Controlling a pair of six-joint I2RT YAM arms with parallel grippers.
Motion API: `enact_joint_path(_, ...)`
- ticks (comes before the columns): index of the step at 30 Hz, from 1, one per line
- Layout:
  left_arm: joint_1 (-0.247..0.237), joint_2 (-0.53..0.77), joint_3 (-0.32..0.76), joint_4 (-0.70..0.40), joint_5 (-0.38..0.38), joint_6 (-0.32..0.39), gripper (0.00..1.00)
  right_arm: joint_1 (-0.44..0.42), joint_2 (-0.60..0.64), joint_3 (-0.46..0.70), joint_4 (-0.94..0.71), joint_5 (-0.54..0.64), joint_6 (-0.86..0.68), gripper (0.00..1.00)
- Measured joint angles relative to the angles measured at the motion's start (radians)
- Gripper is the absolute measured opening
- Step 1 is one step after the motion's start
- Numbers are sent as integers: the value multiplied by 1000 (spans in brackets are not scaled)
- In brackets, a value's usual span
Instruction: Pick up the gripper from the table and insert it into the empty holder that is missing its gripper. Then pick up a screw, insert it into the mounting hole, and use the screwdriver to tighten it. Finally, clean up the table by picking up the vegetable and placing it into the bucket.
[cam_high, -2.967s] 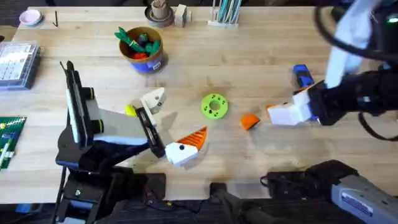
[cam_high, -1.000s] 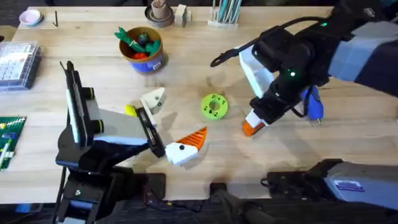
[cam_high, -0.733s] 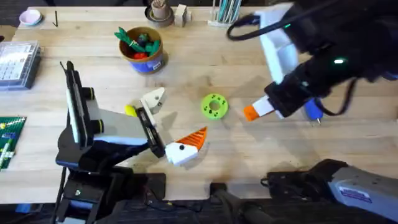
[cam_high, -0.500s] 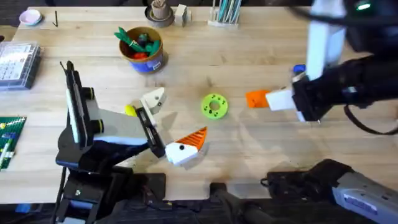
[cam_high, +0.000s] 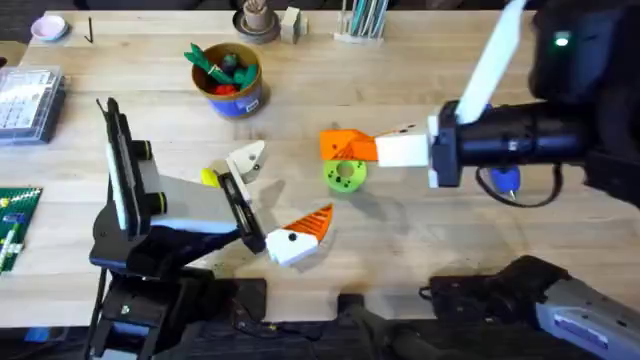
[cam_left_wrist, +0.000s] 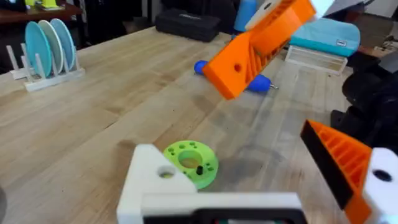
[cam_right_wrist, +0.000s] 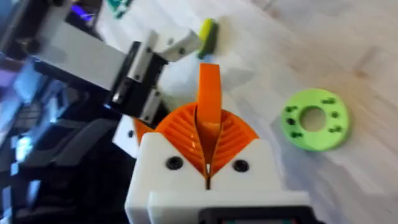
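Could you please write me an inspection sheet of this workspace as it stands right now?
Surface: light wooden table, no spills seen.
Job's things: orange gripper held above the green disc; holder empty; screwdriver lying flat; yellow vegetable beside the holder; bucket holds toy vegetables.
Clutter: parts box, dish.
Claws: right claw shut on the gripper; left claw open.
Cables: nothing seen on the surface.
Surroundings: plate rack.

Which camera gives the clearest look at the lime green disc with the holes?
The right wrist view: the green disc lies flat on the table, fully unobstructed, with its centre hole and small holes visible. In the overhead view the carried orange gripper overlaps its upper edge. The left wrist view shows it low and partly behind the white holder.
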Motion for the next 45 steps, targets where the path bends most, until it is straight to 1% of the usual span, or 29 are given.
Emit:
enact_joint_path(2, 0, 0, 0, 0, 0, 2, 993, 0, 42, -6, 44, -71, 20, 9)
enact_joint_path(3, 0, 0, 0, 0, 0, 16, 993, 0, 124, -7, 92, -178, 41, 9)
enact_joint_path(7, 0, 0, 0, 0, 0, 45, 993, 0, 251, -8, 150, -325, 60, 9)
enact_joint_path(9, 0, 0, 0, 0, 1, 56, 993, 0, 308, -10, 175, -388, 72, 9)
enact_joint_path(11, 0, 0, 0, -1, 14, 82, 993, 0, 361, -12, 206, -446, 81, 8)
enact_joint_path(17, 0, 0, 0, -12, 87, 166, 993, 0, 459, -13, 286, -569, 117, 8)
enact_joint_path(20, 0, 0, 0, -16, 113, 185, 992, 0, 482, -13, 305, -602, 126, 8)
enact_joint_path(26, 0, 0, 0, -21, 149, 200, 993, 0, 505, -13, 339, -626, 133, 8)
enact_joint_path(31, 0, 0, 0, -21, 148, 203, 993, 0, 519, -14, 375, -636, 138, 8)
enact_joint_path(35, 2, 0, 0, -20, 147, 204, 992, 0, 554, -14, 409, -648, 156, 8)
enact_joint_path(42, 6, 0, 0, -19, 128, 202, 993, -4, 650, -15, 563, -733, 240, 8)
enact_joint_path(45, 8, 0, 0, -18, 124, 203, 993, -5, 673, -16, 616, -753, 282, 8)
